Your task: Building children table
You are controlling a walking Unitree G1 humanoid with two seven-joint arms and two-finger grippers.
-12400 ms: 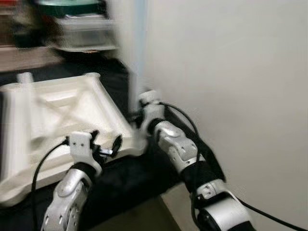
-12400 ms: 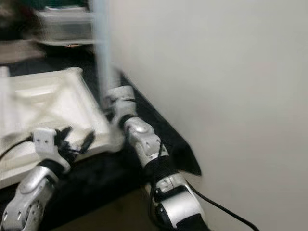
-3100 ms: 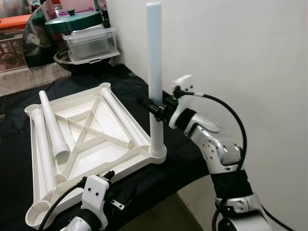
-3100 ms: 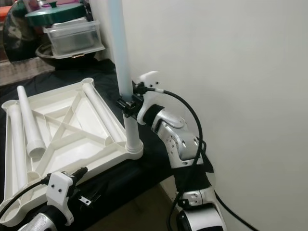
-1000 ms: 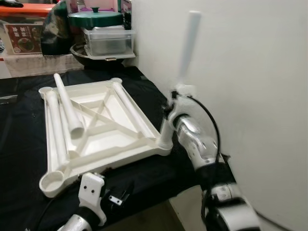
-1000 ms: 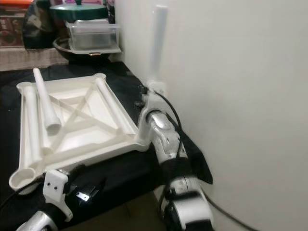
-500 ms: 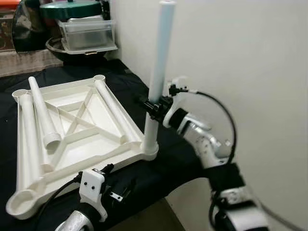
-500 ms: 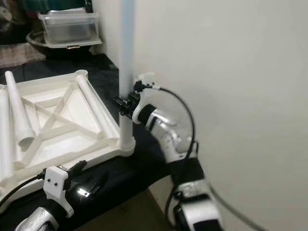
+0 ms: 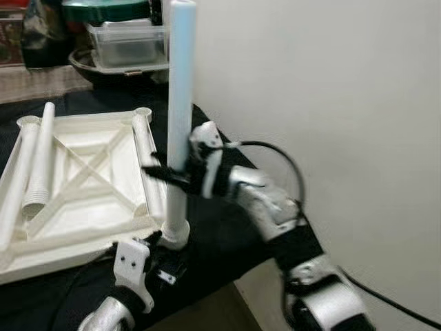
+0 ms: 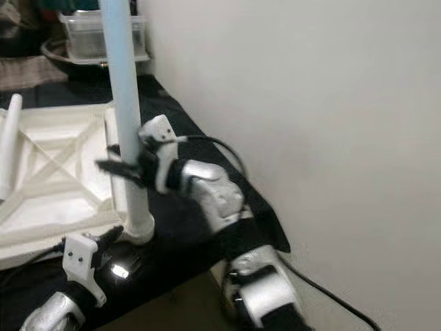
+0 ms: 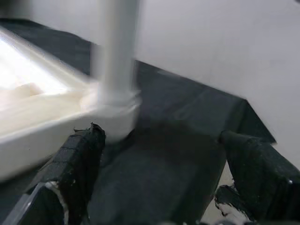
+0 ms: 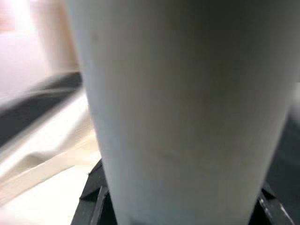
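Black cloth (image 9: pixel 227 241) covers the bench. Right gripper (image 9: pixel 172 176) clamps the upright leg (image 9: pixel 180 83), which stands in the tabletop's (image 9: pixel 76 186) near corner socket. Left gripper (image 11: pixel 159 183) hovers open just beside that corner.

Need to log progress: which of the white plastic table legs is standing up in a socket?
The tall white plastic leg in the upturned white tabletop's near right corner socket, clamped by the right gripper. The other white legs lie flat on the tabletop.
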